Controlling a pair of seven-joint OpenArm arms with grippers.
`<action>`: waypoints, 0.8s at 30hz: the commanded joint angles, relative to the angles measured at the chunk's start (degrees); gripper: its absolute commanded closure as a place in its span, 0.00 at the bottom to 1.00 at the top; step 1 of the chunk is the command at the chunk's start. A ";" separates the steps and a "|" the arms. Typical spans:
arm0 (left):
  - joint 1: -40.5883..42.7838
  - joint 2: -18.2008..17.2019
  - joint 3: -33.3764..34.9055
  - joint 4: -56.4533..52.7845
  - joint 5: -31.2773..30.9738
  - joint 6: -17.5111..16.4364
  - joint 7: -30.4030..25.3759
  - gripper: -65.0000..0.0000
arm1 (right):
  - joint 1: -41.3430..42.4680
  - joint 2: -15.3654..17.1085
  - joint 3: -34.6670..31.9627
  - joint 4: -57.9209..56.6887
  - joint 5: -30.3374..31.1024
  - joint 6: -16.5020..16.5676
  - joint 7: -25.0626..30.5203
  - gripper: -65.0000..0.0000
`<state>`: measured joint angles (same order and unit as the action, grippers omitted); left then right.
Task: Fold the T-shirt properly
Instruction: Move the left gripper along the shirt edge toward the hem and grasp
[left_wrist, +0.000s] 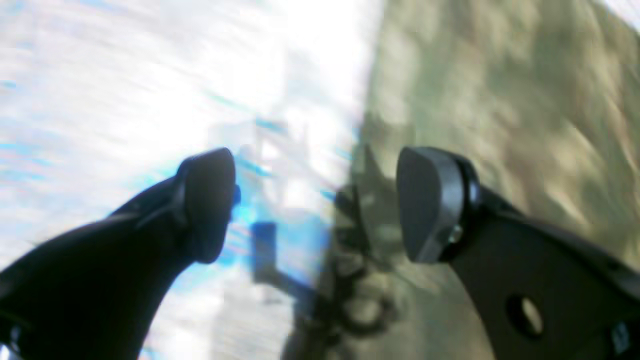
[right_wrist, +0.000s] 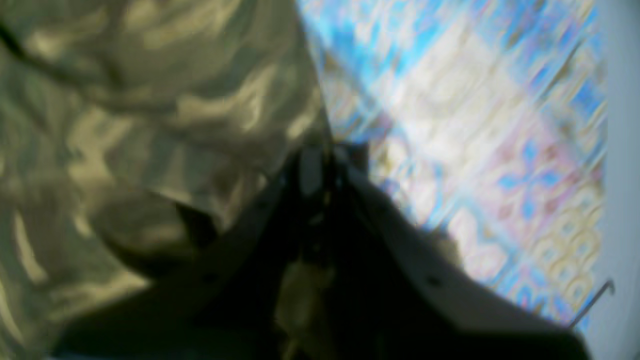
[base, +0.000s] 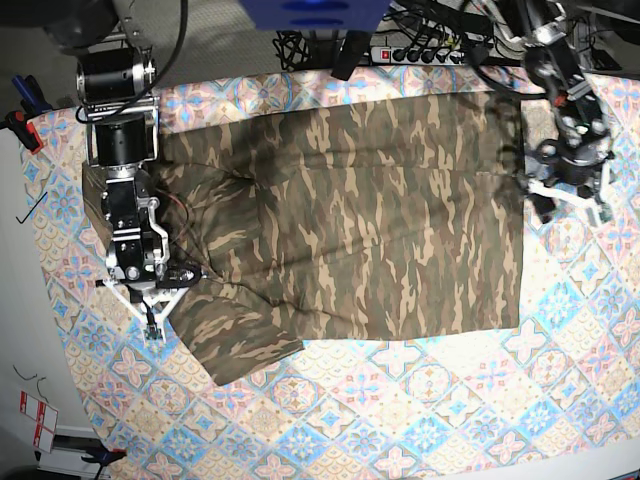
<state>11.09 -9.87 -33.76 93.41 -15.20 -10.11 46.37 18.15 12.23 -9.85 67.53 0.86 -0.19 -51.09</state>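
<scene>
Both right fingers pinching T-shirt; left fingers spread.

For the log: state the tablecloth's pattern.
Tile pattern in blue, pink and cream on the tablecloth; clearest in the base view.

My black grippers worked over a T-shirt in olive-green, brown and tan camouflage, which lay on a tablecloth patterned with blue, pink and cream tiles beside a plain white margin.
</scene>
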 joint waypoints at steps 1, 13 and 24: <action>-2.35 -2.13 0.04 -1.58 -1.81 -0.22 -0.87 0.24 | 2.29 0.47 0.22 1.44 -0.29 -0.30 1.46 1.00; -19.66 -8.90 0.31 -24.17 -7.17 -4.18 -2.63 0.23 | 1.23 0.56 0.22 1.44 -0.29 -0.30 1.46 1.00; -28.72 -9.96 16.22 -45.80 -7.44 -4.26 -12.39 0.23 | 1.06 0.56 0.22 1.53 -0.29 -0.30 1.46 1.00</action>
<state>-16.29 -18.39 -17.32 47.22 -22.20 -14.63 34.85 17.63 12.25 -9.85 67.90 0.82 -0.21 -50.50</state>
